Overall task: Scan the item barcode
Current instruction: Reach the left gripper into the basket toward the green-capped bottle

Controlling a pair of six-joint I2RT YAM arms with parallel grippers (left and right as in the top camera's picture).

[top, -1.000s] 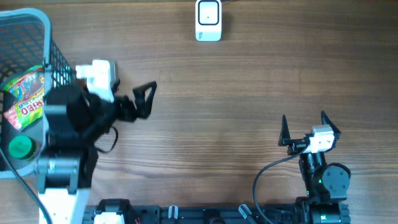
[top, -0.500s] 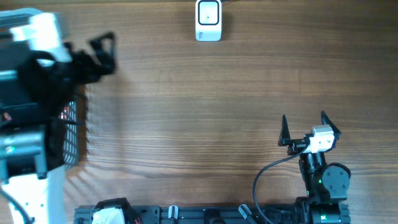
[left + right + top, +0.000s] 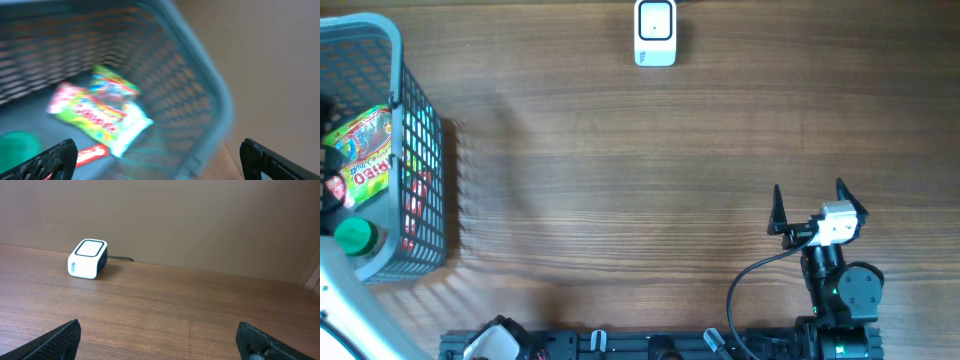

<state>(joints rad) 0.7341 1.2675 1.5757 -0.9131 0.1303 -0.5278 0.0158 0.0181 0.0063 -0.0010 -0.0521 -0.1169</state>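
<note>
**Hovering over the basket, nothing picked up yet**

I am holding my left claw (image 3: 158,154) spread wide and empty above the basket (image 3: 421,150) at the left end of the counter (image 3: 620,180). The item I am judging to be for scanning, a bright snack packet (image 3: 100,112), is lying inside it near a green cap (image 3: 355,236). My right claw (image 3: 809,192) is sitting fully open and empty, well apart from the white scanner (image 3: 655,33). Grasping, carrying and scanning are all waiting.

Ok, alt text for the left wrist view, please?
Blurred view down into a blue-grey mesh basket holding a colourful snack packet, a green cap and a small red item. The left gripper, open and empty, frames the bottom corners.
</note>
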